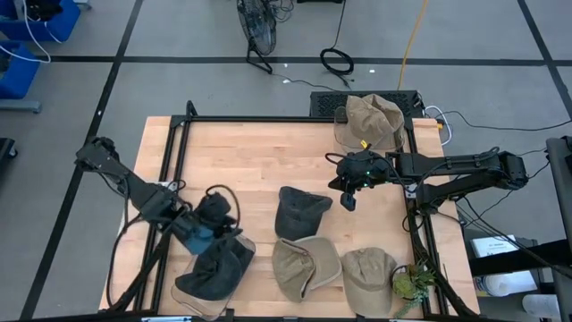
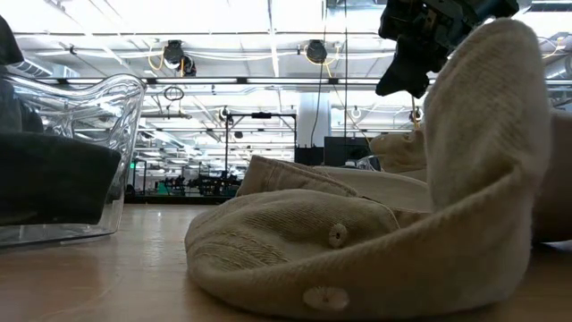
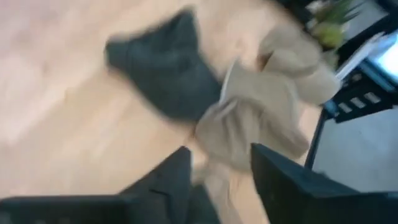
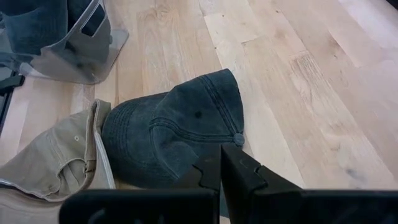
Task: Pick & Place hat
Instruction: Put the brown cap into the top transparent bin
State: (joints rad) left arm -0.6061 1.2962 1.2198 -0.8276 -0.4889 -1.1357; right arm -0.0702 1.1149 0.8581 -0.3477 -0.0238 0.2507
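Right up against the low camera lies a tan cotton cap (image 2: 357, 259) with round stitched eyelets in its crown, filling the front of the pale wooden bench (image 1: 241, 161). From above, that tan cap (image 1: 306, 266) lies just beside the dark grey denim cap (image 1: 300, 212), on the side toward the bench's front edge. Take the grey cap as our marker, sitting near the middle of the bench!

The right hand (image 1: 349, 200) hovers just beside the grey cap, on the side of the right arm, lifted off the wood. Its wrist camera looks down at a slant onto the grey cap (image 4: 174, 134), and the two dark fingers (image 4: 239, 171) sit pressed together with nothing between them.

Well beyond the grey cap toward the back rail rests a big khaki floppy hat (image 1: 369, 122). A second tan cap (image 1: 368, 277) lies at the front, farther from the grey cap than the first, and next to it a small green plant (image 1: 413, 283).

On the far side of the grey cap the left hand (image 1: 214, 225) is over a clear plastic tub (image 1: 214, 273) holding dark fabric; its fingers (image 3: 280, 180) stand apart with nothing between them.
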